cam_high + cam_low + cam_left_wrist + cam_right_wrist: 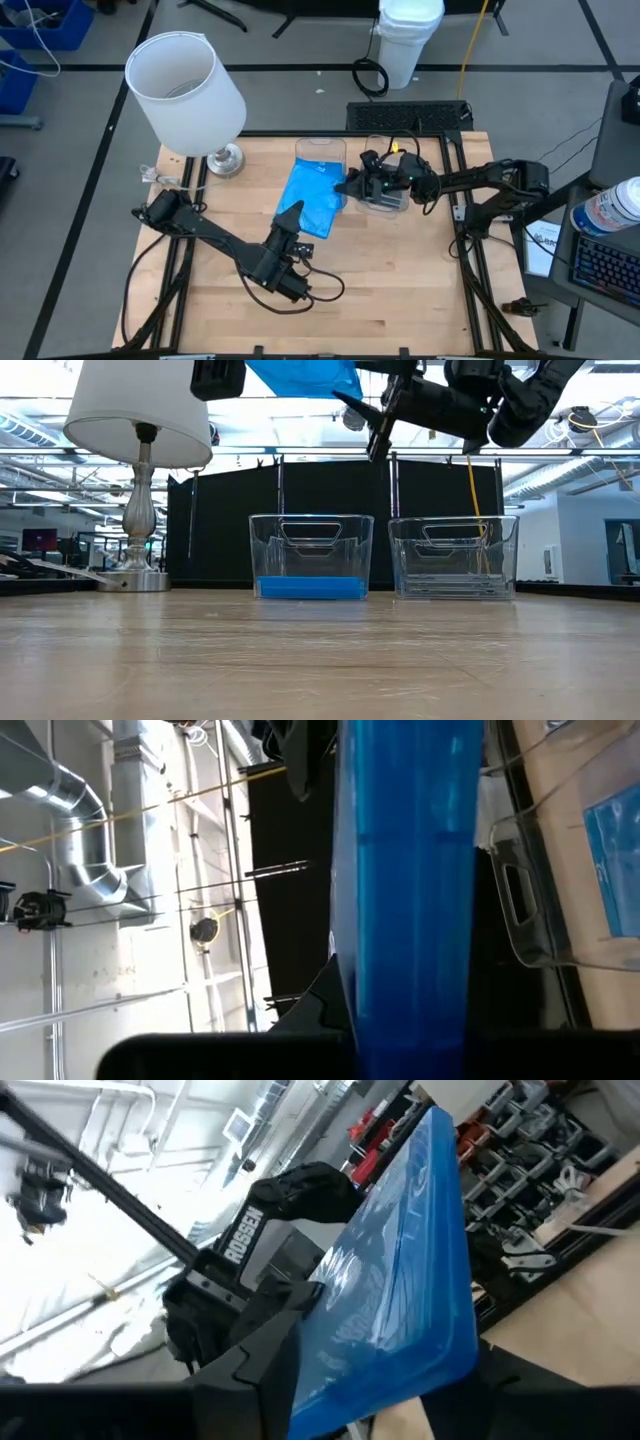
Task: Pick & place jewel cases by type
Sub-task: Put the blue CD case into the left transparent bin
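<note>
A bright blue jewel case (315, 200) hangs in the air above the table's middle, tilted, in front of two clear bins. My left gripper (290, 215) reaches up from the near left and is shut on it. My right gripper (350, 187) comes in from the right and is open. Its fingers stand on either side of the case's right edge (420, 1310), and I cannot tell whether they touch it. The left bin (311, 550) holds blue cases (311, 588) flat on its floor. The right bin (453, 550) holds a flat stack of grey/clear cases (453, 591). My left gripper pinches the blue jewel case between its two fingers at the case's near-left edge (400, 1010). It comes at the case slanting up from the table's near left. The case is lifted clear of the table and tilted, reaching away past the fingers toward the bins.
A table lamp with a white shade (185, 85) stands on its metal base (225, 160) at the far left, with a cable beside it. A white bucket (408, 40) stands on the floor beyond the far edge. Bare wood lies along the table's near side (400, 290).
</note>
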### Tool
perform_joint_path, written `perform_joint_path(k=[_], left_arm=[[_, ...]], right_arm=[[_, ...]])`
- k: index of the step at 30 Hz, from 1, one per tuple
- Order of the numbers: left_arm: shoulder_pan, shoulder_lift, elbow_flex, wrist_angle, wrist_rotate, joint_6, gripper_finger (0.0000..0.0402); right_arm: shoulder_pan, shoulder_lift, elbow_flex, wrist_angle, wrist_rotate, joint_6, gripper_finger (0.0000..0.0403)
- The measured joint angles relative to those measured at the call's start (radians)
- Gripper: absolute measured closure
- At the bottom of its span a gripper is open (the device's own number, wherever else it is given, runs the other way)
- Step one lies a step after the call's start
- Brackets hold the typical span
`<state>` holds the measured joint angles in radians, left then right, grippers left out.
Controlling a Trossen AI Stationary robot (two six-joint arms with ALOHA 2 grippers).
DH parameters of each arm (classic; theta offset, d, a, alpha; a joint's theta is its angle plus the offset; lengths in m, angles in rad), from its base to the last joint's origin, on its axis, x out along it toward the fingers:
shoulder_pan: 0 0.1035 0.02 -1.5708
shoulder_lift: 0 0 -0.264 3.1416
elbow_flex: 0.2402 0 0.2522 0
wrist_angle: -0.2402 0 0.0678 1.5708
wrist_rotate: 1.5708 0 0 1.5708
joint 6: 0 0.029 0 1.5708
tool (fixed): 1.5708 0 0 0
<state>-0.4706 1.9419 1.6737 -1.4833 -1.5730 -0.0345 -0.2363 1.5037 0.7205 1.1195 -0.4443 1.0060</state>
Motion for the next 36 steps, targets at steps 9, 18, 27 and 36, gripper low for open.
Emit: perform_joint_path(k=[9,18,27,36], left_arm=[[0.000,0.000,-0.001,0.020,-0.009,0.042,0.0391],[-0.009,0.000,-0.001,0.033,0.008,0.102,0.0293],[-0.117,0.001,-0.001,0.020,0.016,0.026,0.0135],[-0.231,-0.014,-0.007,-0.087,0.372,-0.450,0.0098]], right_arm=[[0.002,0.000,0.002,-0.007,-0.010,-0.086,0.0353],[-0.029,-0.006,0.002,-0.005,-0.041,-0.132,0.0371],[-0.076,-0.007,0.003,0.012,-0.105,-0.158,0.0376],[-0.148,-0.090,0.019,-0.260,-0.161,-0.343,0.0375]])
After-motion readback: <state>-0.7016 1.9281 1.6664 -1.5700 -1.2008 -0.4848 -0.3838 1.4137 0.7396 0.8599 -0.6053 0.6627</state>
